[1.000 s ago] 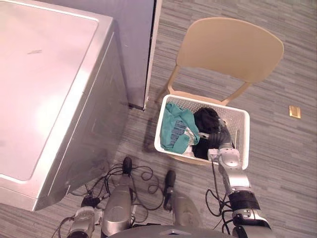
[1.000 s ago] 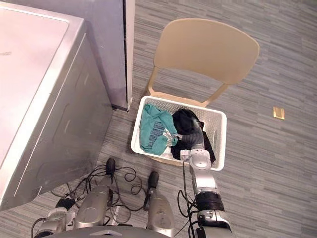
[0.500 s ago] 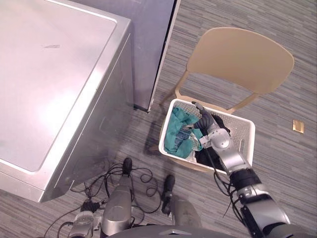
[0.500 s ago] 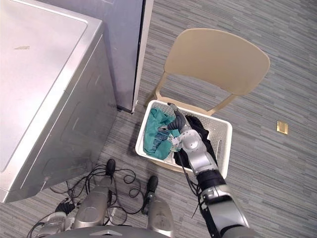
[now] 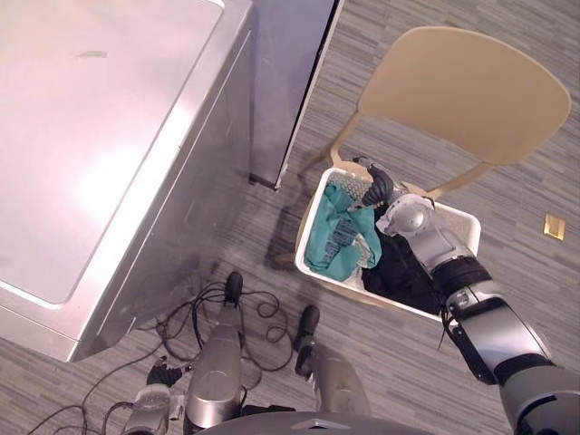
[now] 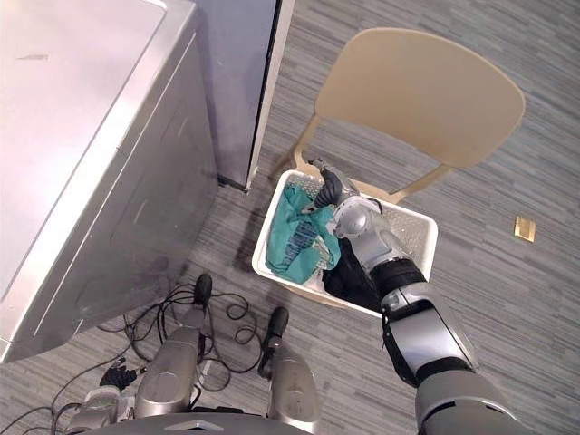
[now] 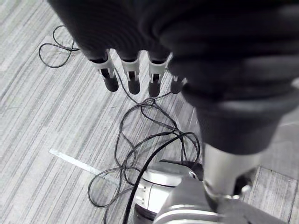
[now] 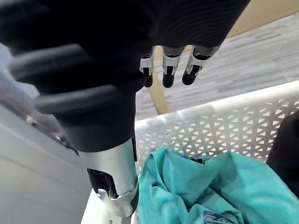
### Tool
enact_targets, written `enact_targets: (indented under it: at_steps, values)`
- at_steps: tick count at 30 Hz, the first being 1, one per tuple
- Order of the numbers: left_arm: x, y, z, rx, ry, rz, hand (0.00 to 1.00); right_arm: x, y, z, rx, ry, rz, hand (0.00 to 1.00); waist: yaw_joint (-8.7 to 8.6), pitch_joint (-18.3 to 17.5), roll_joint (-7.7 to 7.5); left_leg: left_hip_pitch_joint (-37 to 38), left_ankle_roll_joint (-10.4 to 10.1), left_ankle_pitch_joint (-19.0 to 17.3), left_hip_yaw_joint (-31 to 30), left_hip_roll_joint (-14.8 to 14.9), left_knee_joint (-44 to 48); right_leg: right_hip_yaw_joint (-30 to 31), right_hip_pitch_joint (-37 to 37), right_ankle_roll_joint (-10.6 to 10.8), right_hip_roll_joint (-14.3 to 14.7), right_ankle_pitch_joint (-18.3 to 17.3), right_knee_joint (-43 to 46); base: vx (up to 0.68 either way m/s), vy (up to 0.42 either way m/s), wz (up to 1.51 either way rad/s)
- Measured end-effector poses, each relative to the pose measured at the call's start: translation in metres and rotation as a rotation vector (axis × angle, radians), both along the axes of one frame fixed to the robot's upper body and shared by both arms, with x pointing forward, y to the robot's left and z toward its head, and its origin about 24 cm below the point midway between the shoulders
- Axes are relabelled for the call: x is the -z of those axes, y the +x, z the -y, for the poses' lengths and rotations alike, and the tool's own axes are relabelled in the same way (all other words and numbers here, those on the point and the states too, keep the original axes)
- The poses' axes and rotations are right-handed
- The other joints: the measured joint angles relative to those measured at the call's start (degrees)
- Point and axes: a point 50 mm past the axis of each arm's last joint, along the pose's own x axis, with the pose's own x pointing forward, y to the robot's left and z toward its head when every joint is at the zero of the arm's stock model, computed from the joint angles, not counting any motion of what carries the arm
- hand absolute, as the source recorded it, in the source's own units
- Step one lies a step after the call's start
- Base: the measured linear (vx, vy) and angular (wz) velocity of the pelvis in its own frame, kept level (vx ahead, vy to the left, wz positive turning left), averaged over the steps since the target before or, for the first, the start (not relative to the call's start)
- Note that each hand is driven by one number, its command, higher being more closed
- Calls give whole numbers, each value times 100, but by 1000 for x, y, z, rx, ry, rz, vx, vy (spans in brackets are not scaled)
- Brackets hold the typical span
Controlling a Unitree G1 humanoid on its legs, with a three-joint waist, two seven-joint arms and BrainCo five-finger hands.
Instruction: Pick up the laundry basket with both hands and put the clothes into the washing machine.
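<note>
A white perforated laundry basket (image 5: 456, 220) rests on the seat of a beige chair (image 5: 462, 91). A teal garment (image 5: 336, 241) lies in its left half and a black garment (image 5: 405, 274) in its right half. My right hand (image 5: 380, 185) hovers over the basket's far left corner, open, fingers (image 8: 169, 76) straight past the rim (image 8: 201, 121), holding nothing. The teal garment (image 8: 201, 186) lies just below that hand. My left hand (image 7: 131, 74) hangs low over the floor, open and relaxed. The silver washing machine (image 5: 109, 136) stands to the left, its lid down.
A tall grey panel (image 5: 292, 82) stands between the washing machine and the chair. A small brass plate (image 5: 554, 227) is set in the grey striped floor to the right of the chair.
My right hand has travelled from the basket's near side, over the clothes, to its far left corner. The camera has shifted as well. The clothes lie as before.
</note>
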Motion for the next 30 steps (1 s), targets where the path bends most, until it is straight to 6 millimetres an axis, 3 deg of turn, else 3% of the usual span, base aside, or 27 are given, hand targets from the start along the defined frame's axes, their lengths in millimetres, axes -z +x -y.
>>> enact_targets:
  at_steps: [7,19,24,30]
  values:
    - [0,2,2,1,1,6,0,-17,9,0,18,-5,35,0,39,238,27,-118,2,33,-47,9,2,-65,-108,-16,5,-10,61,26,-22,3]
    - [-1,5,3,-6,12,16,0,-32,9,0,58,21,158,0,64,279,47,-263,-1,48,-65,23,4,-78,-276,-21,13,-24,145,34,-27,0]
    - [-3,8,3,-13,25,28,0,-59,-2,-6,57,62,344,0,49,308,58,-240,-6,45,-1,56,3,-31,-297,-28,34,-28,175,27,-35,-5]
    - [-3,8,3,-19,35,29,0,-56,-20,-18,16,83,425,0,3,310,53,-231,-5,43,11,54,3,5,-313,-28,34,-28,183,27,-22,-3]
